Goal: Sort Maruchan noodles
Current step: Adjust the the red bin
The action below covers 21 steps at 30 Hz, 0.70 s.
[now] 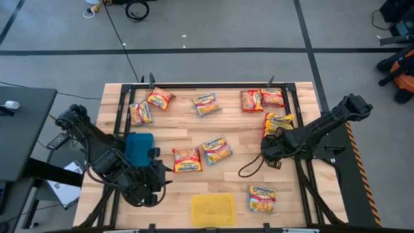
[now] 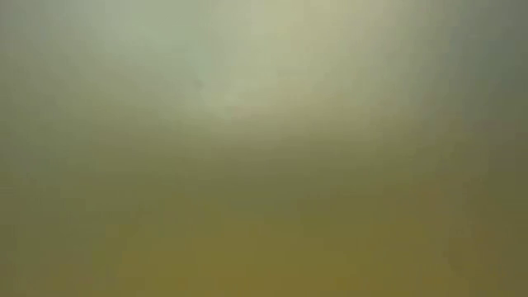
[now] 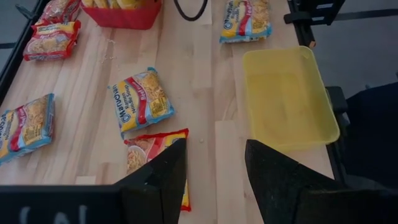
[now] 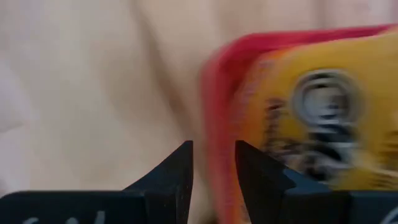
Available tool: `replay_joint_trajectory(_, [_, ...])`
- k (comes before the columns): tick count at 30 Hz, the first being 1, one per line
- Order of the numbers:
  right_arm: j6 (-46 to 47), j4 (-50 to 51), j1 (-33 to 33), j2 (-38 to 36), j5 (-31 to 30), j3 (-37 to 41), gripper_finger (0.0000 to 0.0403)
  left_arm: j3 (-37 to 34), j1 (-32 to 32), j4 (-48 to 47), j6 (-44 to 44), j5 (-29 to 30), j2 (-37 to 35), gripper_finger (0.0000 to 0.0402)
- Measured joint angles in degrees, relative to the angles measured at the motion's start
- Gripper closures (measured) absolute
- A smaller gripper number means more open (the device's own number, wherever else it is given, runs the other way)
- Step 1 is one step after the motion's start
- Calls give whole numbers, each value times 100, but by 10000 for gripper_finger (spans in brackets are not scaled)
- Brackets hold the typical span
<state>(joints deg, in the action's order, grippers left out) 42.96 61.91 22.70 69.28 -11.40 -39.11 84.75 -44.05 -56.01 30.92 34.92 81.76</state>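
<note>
Nearby, a yellow tray (image 1: 213, 209) lies clear; perhaps something covers the low view.

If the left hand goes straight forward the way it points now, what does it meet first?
Probably bare table: the left hand points between the red noodle packet and the yellow tray. Farther along lies a yellow packet, though depth is unclear.

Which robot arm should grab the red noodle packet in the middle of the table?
Probably the left: its tool is open near and well above the red packet, while the right tool is over by the red tray.
</note>
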Motion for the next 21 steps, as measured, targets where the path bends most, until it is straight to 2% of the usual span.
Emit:
replay_joint_trajectory(13, [-175,-151,17,-28,2354,-9,279,0,-23,0,-2,107,0,235])
replay_joint_trajectory(17, [-15,-37,17,-28,2243,-275,281,0,-23,-5,-30,107,0,235])
replay_joint_trajectory(21, [-219,81,16,-28,1842,-1005,282,0,57,-15,-327,100,0,235])
